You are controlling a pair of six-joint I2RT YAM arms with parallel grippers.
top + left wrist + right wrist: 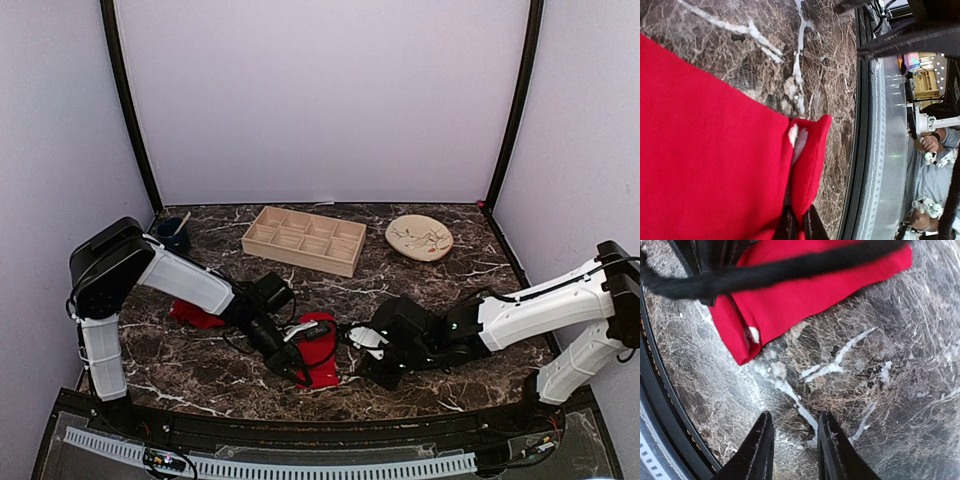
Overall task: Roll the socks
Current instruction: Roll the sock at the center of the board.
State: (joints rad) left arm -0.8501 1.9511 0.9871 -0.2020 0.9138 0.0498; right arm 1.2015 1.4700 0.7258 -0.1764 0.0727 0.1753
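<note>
**Two-arm station, one red sock pinched at a folded edge**

The left gripper [800,230] has its jaws pressed together on a fold of the patched sock [322,362]. In the left wrist view, red fabric rises from between the two dark fingertips, and the small white patch [792,135] sits just above the pinch. This sock lies on the marble table [200,375] near the front edge, between the two arms. The right gripper [795,417] hovers low over bare marble just beside the same sock, jaws apart with nothing between them. A black cable [790,267] crosses the sock in that view. The second sock [195,316] lies further left, partly hidden beneath the left arm — well apart from the first. Toward the rear of the table stand a wooden tray [300,258], a pale plate [420,238] and a dark cup [170,233].
</note>
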